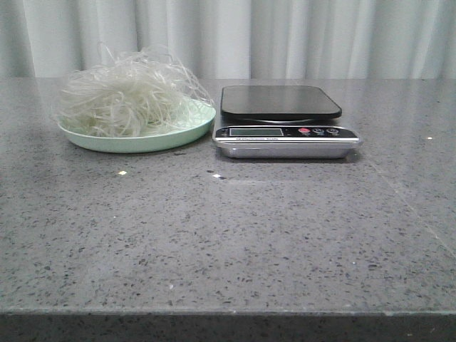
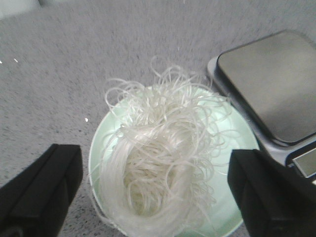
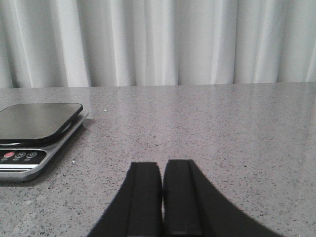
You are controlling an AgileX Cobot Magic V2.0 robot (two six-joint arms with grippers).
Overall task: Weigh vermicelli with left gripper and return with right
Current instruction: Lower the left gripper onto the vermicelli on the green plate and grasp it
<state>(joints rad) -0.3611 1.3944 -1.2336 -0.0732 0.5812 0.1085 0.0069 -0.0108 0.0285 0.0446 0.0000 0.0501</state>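
The vermicelli (image 1: 128,96) is a fluffy whitish tangle lying on a pale green plate (image 1: 182,133) at the back left of the table. A kitchen scale (image 1: 281,103) with a dark, bare platform stands right beside the plate. In the left wrist view my left gripper (image 2: 155,185) is open wide, its black fingers (image 2: 42,185) on either side above the vermicelli (image 2: 160,158) and plate (image 2: 232,205), not touching them. My right gripper (image 3: 162,192) is shut and empty, low over the table to the right of the scale (image 3: 37,121). Neither gripper shows in the front view.
The grey speckled stone table (image 1: 228,235) runs to a front edge near the camera. White curtains (image 1: 285,35) hang behind the table. The scale's display and buttons (image 1: 317,131) face the front.
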